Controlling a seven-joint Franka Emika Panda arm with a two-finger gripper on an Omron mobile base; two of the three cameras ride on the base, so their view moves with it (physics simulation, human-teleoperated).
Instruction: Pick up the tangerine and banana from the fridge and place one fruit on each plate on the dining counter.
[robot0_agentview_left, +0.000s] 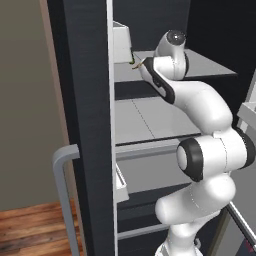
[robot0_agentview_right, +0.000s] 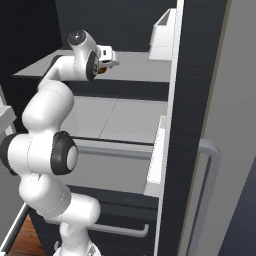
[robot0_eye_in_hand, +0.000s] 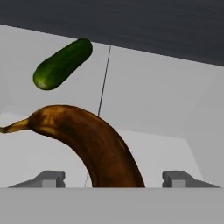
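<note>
Inside the open black fridge (robot0_agentview_left: 85, 100), a brown overripe banana (robot0_eye_in_hand: 92, 144) lies on the upper grey shelf (robot0_agentview_left: 210, 65). In the hand view it arches up between my two fingertips (robot0_eye_in_hand: 51, 177). My gripper (robot0_eye_in_hand: 114, 178) is open and straddles the banana's thick end, with a gap on each side. From the right base view the gripper (robot0_agentview_right: 107, 62) sits low over the shelf with a bit of the banana (robot0_agentview_right: 101, 70) under it. The banana's stem (robot0_agentview_left: 134, 64) pokes out left of the hand. The tangerine, plates and dining counter are out of view.
A dark green cucumber (robot0_eye_in_hand: 62, 64) lies on the same shelf beyond the banana. A white bin (robot0_agentview_right: 162, 35) hangs on the door beside the shelf. Below are a second grey shelf (robot0_agentview_left: 150, 117) and drawers (robot0_agentview_right: 115, 227). The door's grey bar handle (robot0_agentview_left: 62, 185) stands left.
</note>
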